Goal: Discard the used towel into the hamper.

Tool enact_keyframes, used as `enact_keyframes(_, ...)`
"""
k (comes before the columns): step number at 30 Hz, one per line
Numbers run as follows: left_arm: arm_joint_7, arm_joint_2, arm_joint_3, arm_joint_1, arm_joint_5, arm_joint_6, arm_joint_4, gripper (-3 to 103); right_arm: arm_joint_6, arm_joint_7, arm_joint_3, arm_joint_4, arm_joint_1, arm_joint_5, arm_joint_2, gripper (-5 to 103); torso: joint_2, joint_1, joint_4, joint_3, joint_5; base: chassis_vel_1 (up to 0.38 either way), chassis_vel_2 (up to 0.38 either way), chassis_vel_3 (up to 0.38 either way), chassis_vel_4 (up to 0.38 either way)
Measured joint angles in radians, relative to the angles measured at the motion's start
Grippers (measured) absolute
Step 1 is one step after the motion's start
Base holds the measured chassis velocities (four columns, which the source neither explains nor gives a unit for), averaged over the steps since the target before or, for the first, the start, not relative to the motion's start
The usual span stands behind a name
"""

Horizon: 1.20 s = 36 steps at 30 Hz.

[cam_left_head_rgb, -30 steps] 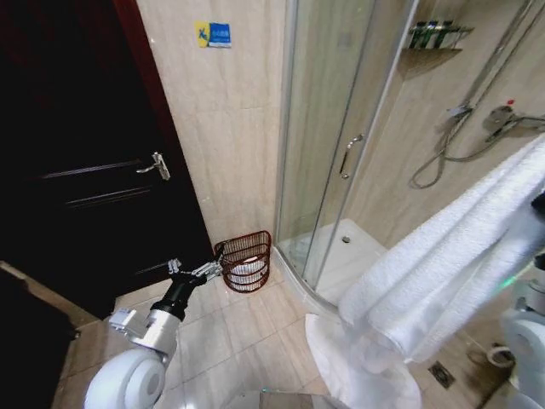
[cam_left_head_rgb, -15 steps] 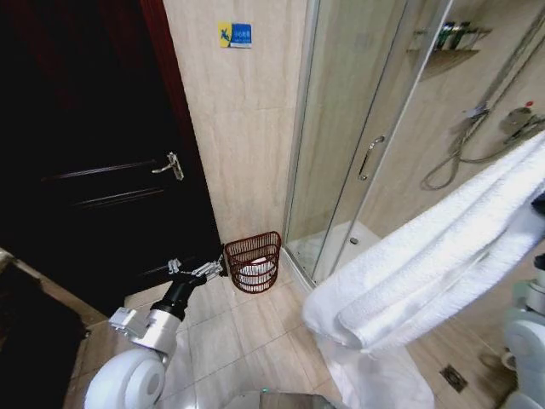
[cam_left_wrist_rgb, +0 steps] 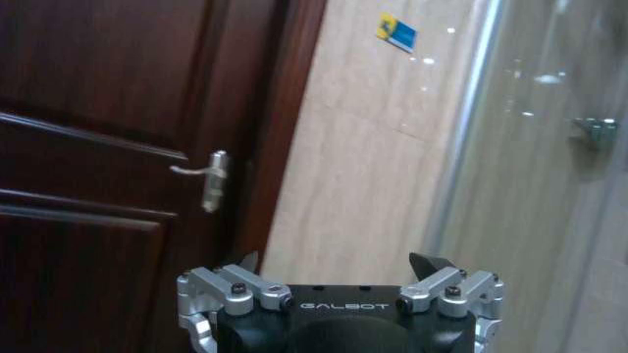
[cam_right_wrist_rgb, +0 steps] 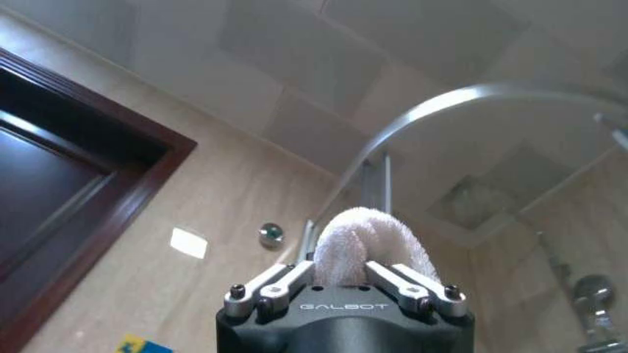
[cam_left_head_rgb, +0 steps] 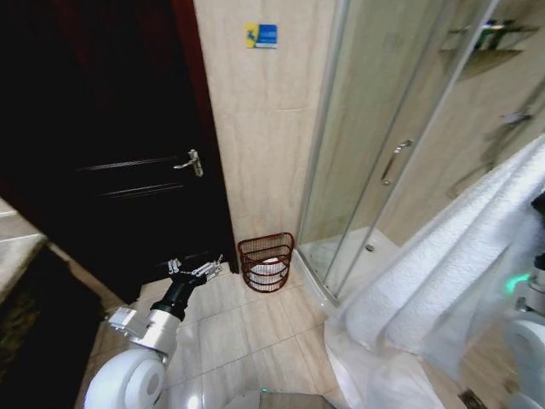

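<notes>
At four o'clock in the head view the towel (cam_left_head_rgb: 443, 281) hangs soft and bulky, its fold pinched in the right claw (cam_right_wrist_rgb: 340, 276). The hamper (cam_left_head_rgb: 266, 262) stands on the floor by the shower glass (cam_left_head_rgb: 383, 145), around six o'clock below centre. The left claw (cam_left_head_rgb: 207, 267), spread and empty, hovers near the hamper at its nine o'clock.

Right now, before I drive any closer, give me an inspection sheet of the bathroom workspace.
Surface: beige tiled floor, bare in front of the hamper.
Job's things: hamper stands on the floor against the wall, between the dark door and the shower enclosure, something white inside. White towel hangs from the right side above the floor.
Clutter: nothing seen.
Grippers: left gripper open, held low, short of the hamper; right gripper shut on the towel.
Cables: nothing seen.
Surroundings: blue and yellow wall sticker, door handle, shower shelf.
</notes>
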Motion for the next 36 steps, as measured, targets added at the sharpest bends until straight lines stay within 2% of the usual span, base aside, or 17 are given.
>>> enact_keyframes(21, 0.0, 0.0, 0.0, 0.0, 0.0, 0.0, 0.0, 100, 0.0, 0.0, 0.0, 0.0, 0.0, 0.0, 0.0, 7, 0.0, 0.0, 0.0006, 0.0, -0.0003, 0.124, 0.115, 0.12, 0.115)
enact_keyframes(25, 0.0, 0.0, 0.0, 0.0, 0.0, 0.0, 0.0, 100, 0.0, 0.0, 0.0, 0.0, 0.0, 0.0, 0.0, 7, 0.0, 0.0, -0.0004, 0.0, 0.0, 0.008, 0.016, 0.008, 0.006)
enact_keyframes(36, 0.0, 0.0, 0.0, 0.0, 0.0, 0.0, 0.0, 100, 0.0, 0.0, 0.0, 0.0, 0.0, 0.0, 0.0, 7, 0.0, 0.0, 0.0, 0.0, -0.0003, 0.0, 0.0, 0.0, 0.0)
